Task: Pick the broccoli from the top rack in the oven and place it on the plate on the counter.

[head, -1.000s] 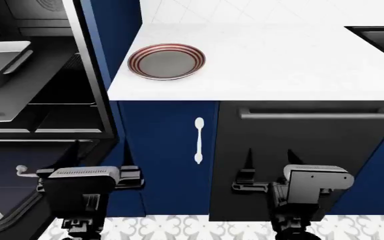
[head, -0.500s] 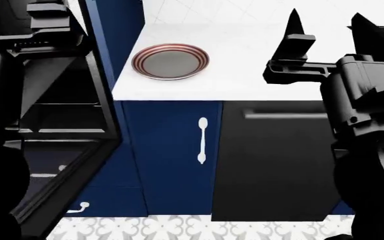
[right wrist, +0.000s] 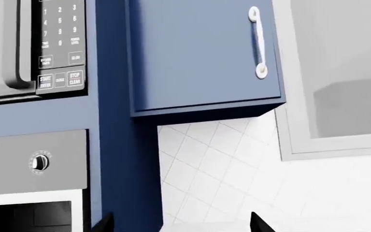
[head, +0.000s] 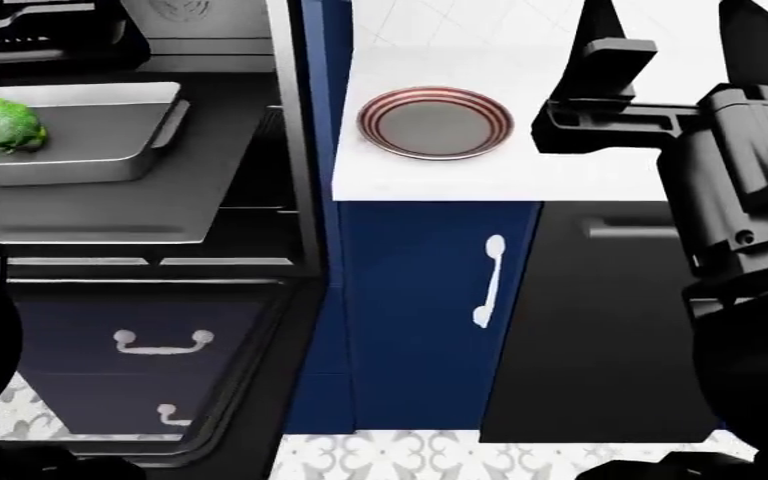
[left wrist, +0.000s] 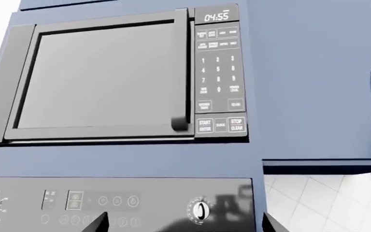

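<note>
In the head view the green broccoli (head: 13,125) lies in a silver baking tray (head: 104,150) on the oven's dark top rack (head: 157,215). The oven door (head: 244,400) hangs open below. The ringed plate (head: 435,122) sits empty on the white counter (head: 491,185), right of the oven. My right gripper (head: 671,40) is raised above the counter to the right of the plate, open and empty. It also shows in the right wrist view (right wrist: 182,226), tips wide apart. My left gripper (left wrist: 185,227) is open and empty, facing the oven's control panel (left wrist: 121,203).
A microwave (left wrist: 102,77) sits above the oven panel, with a knob (left wrist: 200,209) on the panel. A blue upper cabinet (right wrist: 198,53) hangs over the tiled wall (right wrist: 218,164). A navy cabinet door (head: 418,310) and a black appliance front (head: 598,320) lie under the counter.
Both arms have risen from low by the floor to high. The head view has shifted left, so the oven cavity, tray and broccoli now show and the plate sits further right.
</note>
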`<state>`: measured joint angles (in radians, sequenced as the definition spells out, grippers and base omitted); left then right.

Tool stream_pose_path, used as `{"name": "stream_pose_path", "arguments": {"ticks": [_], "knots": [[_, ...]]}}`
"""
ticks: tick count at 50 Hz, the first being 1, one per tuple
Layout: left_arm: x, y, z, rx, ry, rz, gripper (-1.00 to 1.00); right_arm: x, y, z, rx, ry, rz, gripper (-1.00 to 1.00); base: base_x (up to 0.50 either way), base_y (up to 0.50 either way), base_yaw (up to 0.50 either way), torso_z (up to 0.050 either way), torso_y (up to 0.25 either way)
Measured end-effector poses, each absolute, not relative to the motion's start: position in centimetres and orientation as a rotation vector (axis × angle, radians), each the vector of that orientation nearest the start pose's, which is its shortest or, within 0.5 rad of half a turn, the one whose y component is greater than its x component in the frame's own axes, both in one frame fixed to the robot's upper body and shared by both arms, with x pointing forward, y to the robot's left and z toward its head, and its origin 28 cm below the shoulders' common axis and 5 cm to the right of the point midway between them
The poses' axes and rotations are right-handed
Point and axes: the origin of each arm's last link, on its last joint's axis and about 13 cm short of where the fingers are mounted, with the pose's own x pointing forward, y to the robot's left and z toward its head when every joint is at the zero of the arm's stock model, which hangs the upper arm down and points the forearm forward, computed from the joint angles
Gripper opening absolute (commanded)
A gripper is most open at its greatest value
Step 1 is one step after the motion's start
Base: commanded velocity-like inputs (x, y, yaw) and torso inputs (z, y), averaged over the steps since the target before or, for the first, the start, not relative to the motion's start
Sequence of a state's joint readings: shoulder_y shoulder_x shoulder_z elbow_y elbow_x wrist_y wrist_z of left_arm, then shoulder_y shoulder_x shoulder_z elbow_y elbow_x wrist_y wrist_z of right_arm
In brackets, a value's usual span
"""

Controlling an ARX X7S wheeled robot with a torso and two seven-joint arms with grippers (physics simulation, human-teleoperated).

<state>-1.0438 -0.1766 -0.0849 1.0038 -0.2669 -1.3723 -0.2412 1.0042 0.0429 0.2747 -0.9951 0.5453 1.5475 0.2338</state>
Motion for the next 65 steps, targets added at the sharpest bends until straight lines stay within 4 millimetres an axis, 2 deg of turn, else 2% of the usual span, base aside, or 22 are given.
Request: {"name": "stream_pose_path", "arguments": {"ticks": [24, 57, 65], "knots": [[20.62, 22.38, 32.32, 0.042, -0.672, 0.137, 1.0, 20.79, -10.46, 29.94, 0.114, -0.465, 0.096, 1.0, 0.0, 0.5, 0.0, 0.0, 0.0], [19.87, 21.89, 32.32, 0.071, -0.763, 0.04, 1.0, 20.68, -10.49, 29.49, 0.114, -0.459, 0.104, 1.0, 0.0, 0.5, 0.0, 0.05, 0.0], [19.89, 21.95, 32.3, 0.063, -0.757, 0.054, 1.0, 20.62, -10.4, 29.47, 0.115, -0.465, 0.11, 1.0, 0.0, 0.05, 0.0, 0.036, 0.0]]}}
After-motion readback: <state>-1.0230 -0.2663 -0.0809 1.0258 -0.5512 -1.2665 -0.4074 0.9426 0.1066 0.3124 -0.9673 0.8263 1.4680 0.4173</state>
